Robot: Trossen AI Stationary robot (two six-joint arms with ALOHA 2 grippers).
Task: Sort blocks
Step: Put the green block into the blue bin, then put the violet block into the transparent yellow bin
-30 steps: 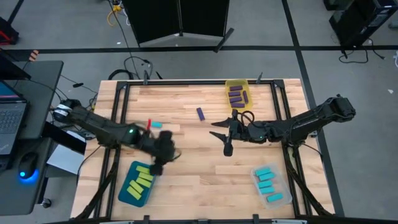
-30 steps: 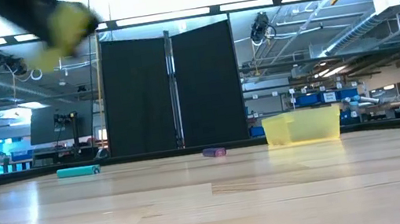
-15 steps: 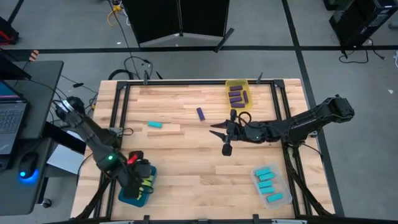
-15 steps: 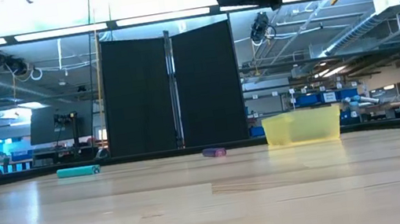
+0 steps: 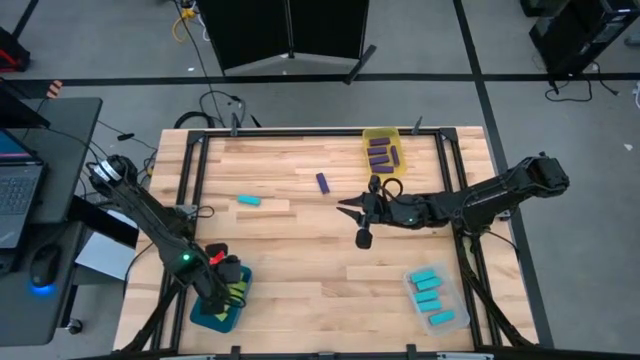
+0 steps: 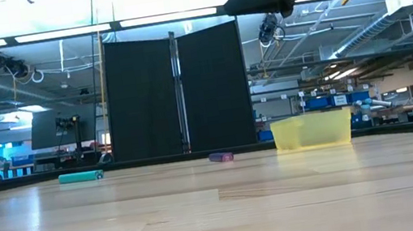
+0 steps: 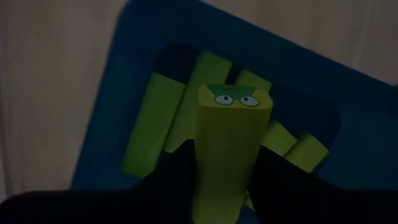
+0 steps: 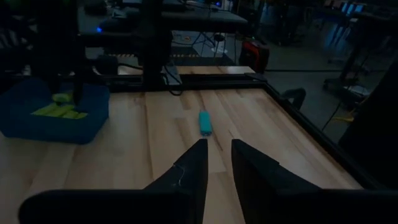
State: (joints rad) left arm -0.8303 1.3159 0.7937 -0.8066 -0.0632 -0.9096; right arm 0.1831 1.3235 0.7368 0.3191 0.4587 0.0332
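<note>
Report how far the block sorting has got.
Done: purple bars in the yellow bin, cyan bars in the clear bin, lime bars in the teal bin. In hand: the left hand holds a lime green bar over that bin. Left: one cyan bar and one purple bar on the wooden table.

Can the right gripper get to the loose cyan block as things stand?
Probably yes. The right gripper hangs above mid-table holding nothing, and bare wood lies between it and the cyan block. The left gripper is off over the teal bin, clear of that path.

Yellow bin (image 5: 383, 152), teal bin (image 5: 205, 312), laptop (image 5: 17, 196)
</note>
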